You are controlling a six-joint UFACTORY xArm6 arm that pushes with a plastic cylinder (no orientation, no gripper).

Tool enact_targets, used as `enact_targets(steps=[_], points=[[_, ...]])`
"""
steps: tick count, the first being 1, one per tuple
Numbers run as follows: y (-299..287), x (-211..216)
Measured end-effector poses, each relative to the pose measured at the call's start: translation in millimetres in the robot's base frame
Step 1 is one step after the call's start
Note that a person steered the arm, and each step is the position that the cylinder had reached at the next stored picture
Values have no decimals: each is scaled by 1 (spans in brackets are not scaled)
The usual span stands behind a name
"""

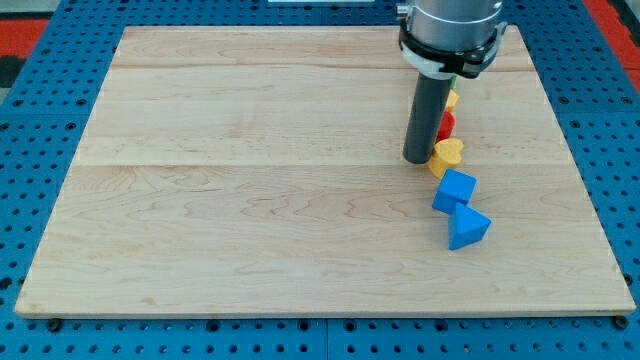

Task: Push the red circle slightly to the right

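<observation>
My tip (417,158) rests on the wooden board (250,200) right of the view's centre, near mid-height. The red block (446,126), its shape mostly hidden by the rod, sits just to the right of the rod and above the tip. A yellow block (452,99) peeks out above the red one. A yellow heart-shaped block (447,155) lies right of the tip, close to touching it. A blue cube-like block (456,190) lies below the heart, and a blue triangular block (468,228) lies below that.
The blocks form a line running down the board's right part. A blue perforated table (40,120) surrounds the board. The arm's grey body (450,25) hangs over the board's top edge.
</observation>
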State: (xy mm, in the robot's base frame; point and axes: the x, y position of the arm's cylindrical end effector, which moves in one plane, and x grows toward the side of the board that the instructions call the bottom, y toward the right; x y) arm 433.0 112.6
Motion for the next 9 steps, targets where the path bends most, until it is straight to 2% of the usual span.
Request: enact_targets(steps=[1,2,4,5,9], points=[[3,0],[-47,-2],[-51,-34],[-52,-36],[-63,-17]])
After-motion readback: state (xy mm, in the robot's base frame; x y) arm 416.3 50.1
